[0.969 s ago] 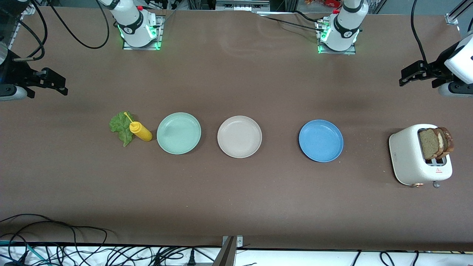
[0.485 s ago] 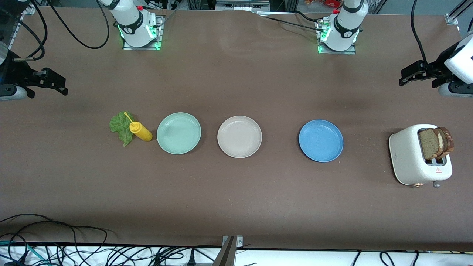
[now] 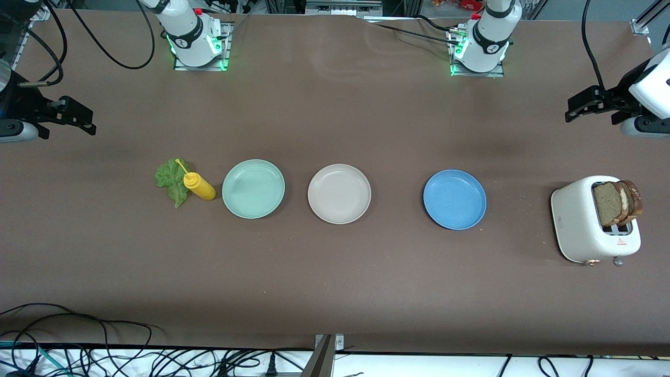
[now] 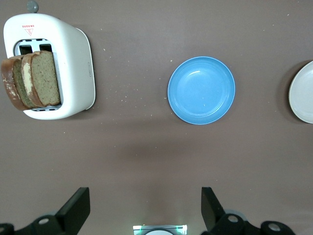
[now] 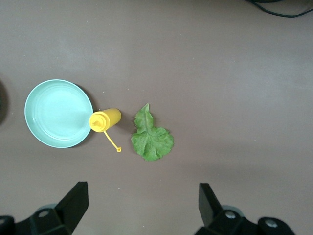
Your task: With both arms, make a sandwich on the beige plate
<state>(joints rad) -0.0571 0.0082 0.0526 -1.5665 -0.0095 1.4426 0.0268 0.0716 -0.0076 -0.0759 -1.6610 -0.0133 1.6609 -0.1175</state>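
- The brown bench (image 3: 335,293) carries everything, with the beige plate (image 3: 339,193) near its middle as the landmark; this plate is bare
- Both arms wait high up at the two ends of the bench: the left arm (image 3: 649,94) well away from the beige plate toward its own end, the right arm (image 3: 15,112) equally far off toward the other end
- The white toaster (image 3: 578,220) stands well apart from the beige plate, toward the left arm's end, with two brown bread slices (image 3: 616,203) upright in its slots, leaning against each other
- The blue plate (image 3: 454,199) lies between the beige plate and the toaster, apart from both
- The mint green plate (image 3: 253,188) lies just beside the beige plate, toward the right arm's end
- The left tool (image 4: 145,210) hangs over bare bench, fingers spread wide, pinching nothing
- The right tool (image 5: 142,208) hangs over bare bench too, fingers spread wide and empty
- The green lettuce leaf (image 3: 170,180) lies flat, farther from the beige plate than the mint green plate
- The yellow squeeze bottle (image 3: 199,186) lies on its side between leaf and mint green plate, its tip over the leaf in the front view
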